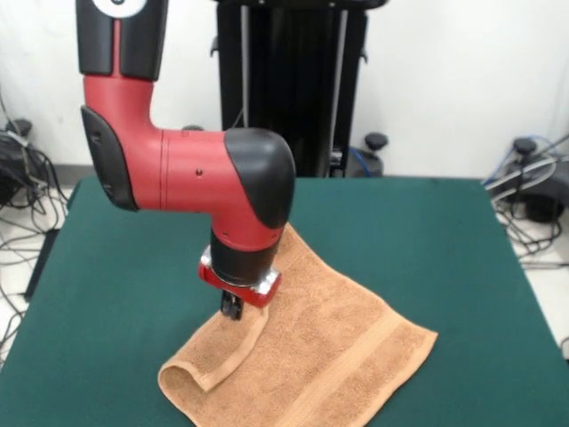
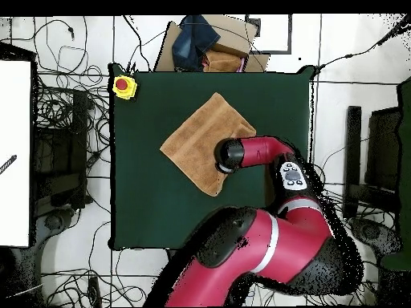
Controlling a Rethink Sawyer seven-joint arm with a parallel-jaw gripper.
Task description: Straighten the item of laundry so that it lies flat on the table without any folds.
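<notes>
the small light-brown terry towel (image 1: pixel 329 347) lies near the middle of the dark green felt-topped table (image 1: pixel 444 249), turned diamond-wise, mostly spread but not flat: in the front view its near left edge is rolled over into a loop, which is probably why the arm works on that side. the red and black arm comes down from the far left, bends at a black elbow, and points its wrist straight down, the jaws (image 1: pixel 231 307) touching or just above the towel's left edge. the jaws are closed.
</notes>
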